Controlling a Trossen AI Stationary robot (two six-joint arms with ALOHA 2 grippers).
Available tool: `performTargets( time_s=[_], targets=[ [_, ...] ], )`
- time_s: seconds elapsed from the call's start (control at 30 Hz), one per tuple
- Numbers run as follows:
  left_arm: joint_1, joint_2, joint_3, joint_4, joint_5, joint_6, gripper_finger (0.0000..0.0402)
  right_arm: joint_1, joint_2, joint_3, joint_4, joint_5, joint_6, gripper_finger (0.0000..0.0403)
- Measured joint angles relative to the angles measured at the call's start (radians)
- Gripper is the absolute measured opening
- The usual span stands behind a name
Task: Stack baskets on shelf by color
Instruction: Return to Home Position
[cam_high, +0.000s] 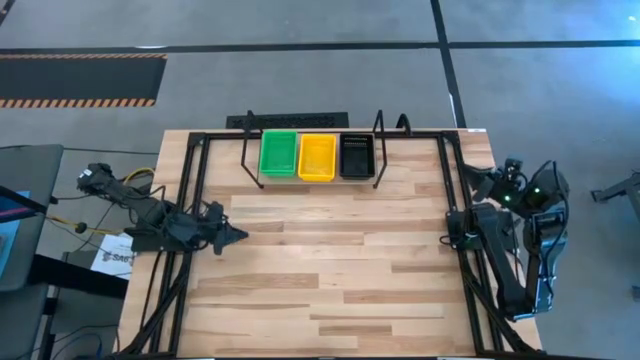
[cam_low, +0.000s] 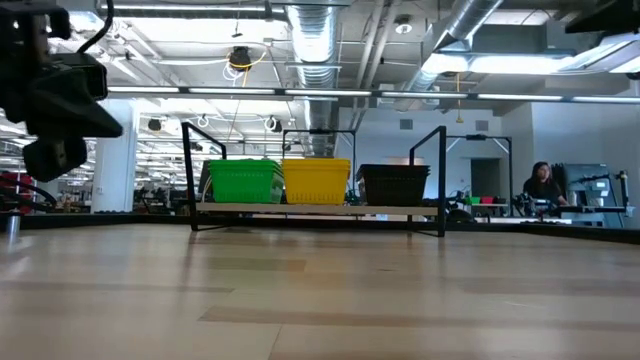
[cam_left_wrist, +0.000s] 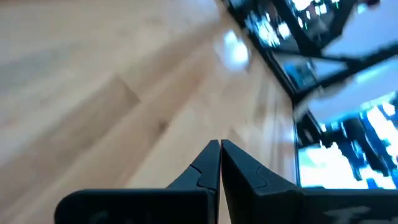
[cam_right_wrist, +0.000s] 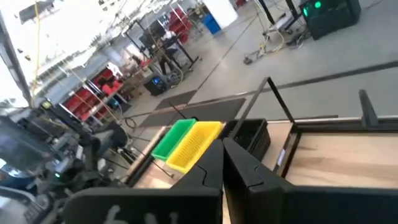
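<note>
From above we log the shelf (cam_high: 379, 150) at the bench's (cam_high: 330, 270) far edge — green baskets (cam_high: 279, 154), yellow baskets (cam_high: 317, 157), black baskets (cam_high: 356, 156) side by side. Wrist views: left gripper (cam_left_wrist: 220, 149), right gripper (cam_right_wrist: 222, 149), at opposite bench edges — fingers pressed together.

Far edge: shelf (cam_high: 378, 150) with baskets (cam_high: 317, 157) blocks the middle.
Left edge: left gripper (cam_high: 238, 236) juts inward.
Elsewhere: tabletop (cam_high: 320, 275) open.
</note>
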Motion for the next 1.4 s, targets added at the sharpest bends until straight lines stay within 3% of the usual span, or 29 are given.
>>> performTargets(
  time_s=[0.07, 0.2, 0.33, 0.43, 0.6, 0.7, 0.77, 0.83, 0.97, 1.13, 1.4],
  targets=[
    [0.001, 0.000, 0.000, -0.001, 0.006, 0.046, 0.0000, 0.000, 0.000, 0.000, -0.011, 0.000, -0.030, 0.0022],
    [0.002, 0.000, 0.001, -0.007, -0.136, 0.097, 0.0000, -0.002, 0.000, 0.000, -0.036, 0.029, -0.093, 0.0024],
    [0.002, 0.000, 0.001, 0.003, -0.131, 0.245, 0.0000, -0.002, 0.000, -0.038, -0.011, 0.072, -0.110, 0.0023],
    [0.002, 0.000, 0.001, 0.044, -0.127, 0.313, 0.0000, -0.011, 0.000, -0.121, 0.096, 0.016, -0.106, 0.0021],
    [0.002, 0.000, 0.001, 0.133, -0.126, 0.437, 0.0000, -0.033, 0.001, -0.376, 0.564, -0.156, 0.085, 0.0021],
    [0.002, -0.001, 0.001, 0.150, -0.127, 0.461, 0.0000, 0.021, 0.001, -0.516, 0.958, -0.143, 0.211, 0.0023],
    [0.002, 0.000, 0.001, 0.151, -0.126, 0.461, 0.0000, 0.085, 0.000, -0.592, 1.182, -0.066, 0.255, 0.0024],
    [0.002, 0.000, 0.001, 0.151, -0.127, 0.461, 0.0000, 0.163, 0.000, -0.654, 1.258, 0.015, 0.245, 0.0024],
    [0.002, 0.000, 0.001, 0.152, -0.132, 0.473, 0.0000, 0.373, 0.005, -0.759, 1.232, 0.169, 0.178, 0.0021],
    [0.002, 0.000, 0.001, 0.155, -0.133, 0.498, 0.0000, 0.710, 0.056, -0.765, 1.152, 0.448, -0.006, 0.0021],
    [0.002, -0.001, -0.069, 0.292, -0.157, 0.588, 0.0000, 1.251, 0.277, -0.765, 1.204, 0.864, -0.114, 0.0024]
  ],
)
